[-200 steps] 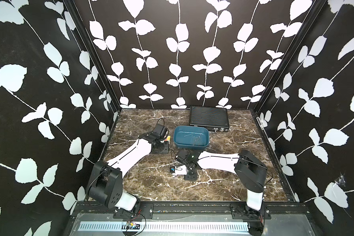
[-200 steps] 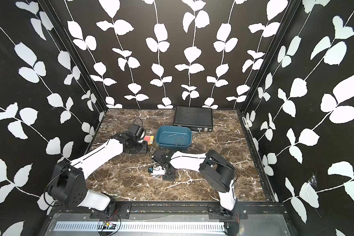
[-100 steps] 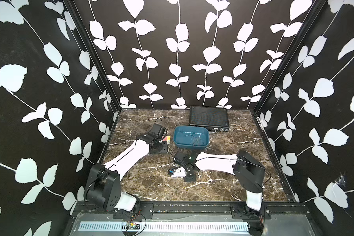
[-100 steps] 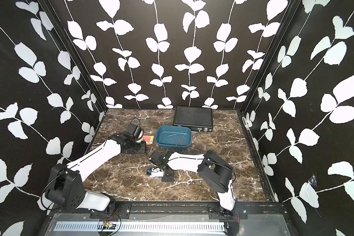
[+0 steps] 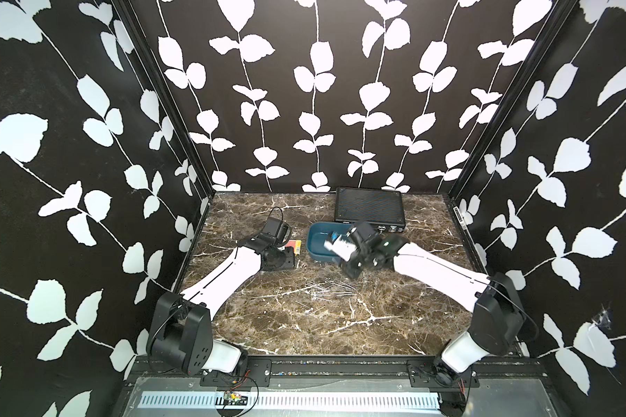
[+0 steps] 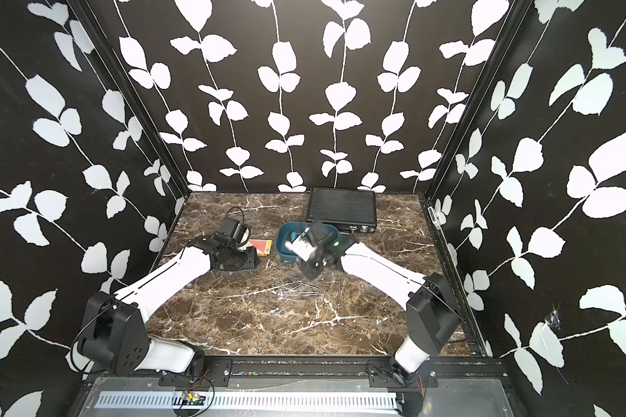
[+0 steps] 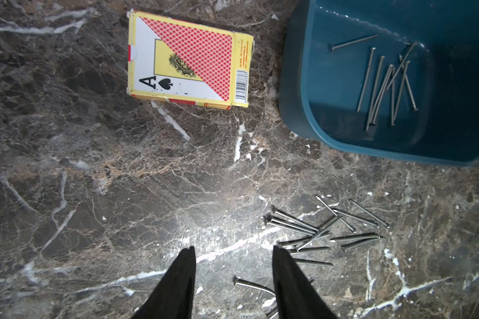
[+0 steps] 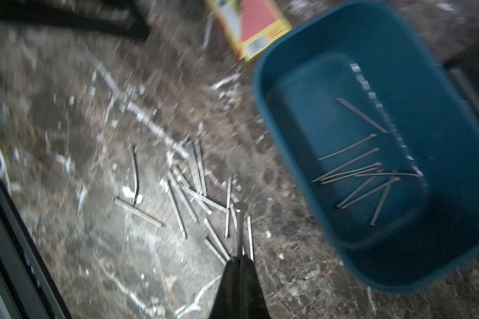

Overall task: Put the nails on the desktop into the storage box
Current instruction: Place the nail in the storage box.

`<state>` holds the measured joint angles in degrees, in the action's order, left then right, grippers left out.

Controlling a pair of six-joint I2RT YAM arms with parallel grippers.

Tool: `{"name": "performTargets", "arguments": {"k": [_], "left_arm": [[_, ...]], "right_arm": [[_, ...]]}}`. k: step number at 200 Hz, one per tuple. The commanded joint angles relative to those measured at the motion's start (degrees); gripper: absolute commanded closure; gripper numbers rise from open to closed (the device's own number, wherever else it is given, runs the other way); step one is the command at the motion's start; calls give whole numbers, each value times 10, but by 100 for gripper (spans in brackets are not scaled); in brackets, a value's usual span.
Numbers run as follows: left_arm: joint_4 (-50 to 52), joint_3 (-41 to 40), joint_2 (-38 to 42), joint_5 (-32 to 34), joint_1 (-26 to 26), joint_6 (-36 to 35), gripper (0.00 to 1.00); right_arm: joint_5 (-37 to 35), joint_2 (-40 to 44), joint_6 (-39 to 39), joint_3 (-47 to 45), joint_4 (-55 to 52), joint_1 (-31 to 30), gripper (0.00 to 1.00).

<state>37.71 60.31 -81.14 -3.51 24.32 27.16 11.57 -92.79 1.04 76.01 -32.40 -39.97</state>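
Observation:
Several thin silvery nails (image 7: 315,229) lie loose on the brown marble desktop (image 7: 122,179), in front of the teal storage box (image 7: 296,82); both top views show the pile (image 5: 331,289) (image 6: 299,289). More nails (image 8: 365,171) rest inside the box (image 8: 440,82). My right gripper (image 8: 239,258) is shut on one nail (image 8: 239,229), which sticks straight out from its tips above the pile, near the box's front edge (image 5: 318,254). My left gripper (image 7: 234,250) hangs open over the desktop beside the pile, a bent nail (image 7: 253,284) lying between its fingers.
A red and yellow playing-card box (image 7: 188,60) lies left of the storage box. A black ribbed case (image 5: 369,209) sits against the back wall behind it. The dark walls close in the desktop on three sides.
My right gripper has shut on a nail and risen from the pile, moving back and to the right toward the storage box. The left arm has barely shifted.

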Motion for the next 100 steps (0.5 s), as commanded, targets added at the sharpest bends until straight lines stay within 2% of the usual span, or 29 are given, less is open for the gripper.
{"name": "performTargets", "arguments": {"k": [1,19,42,100], "left_arm": [[-4,2,21,-9,-3,0,52],[-1,2,24,-11,-3,1,52],[6,2,32,-14,-3,-2,52],[39,-7,52,-27,-2,-24,51]], "right_arm": [[21,-21,-165,52,36,40,100],[7,-61,-242,89,29,70,100],[-3,-106,-302,112,46,93,100],[-33,-187,-362,128,63,106,100]]}}
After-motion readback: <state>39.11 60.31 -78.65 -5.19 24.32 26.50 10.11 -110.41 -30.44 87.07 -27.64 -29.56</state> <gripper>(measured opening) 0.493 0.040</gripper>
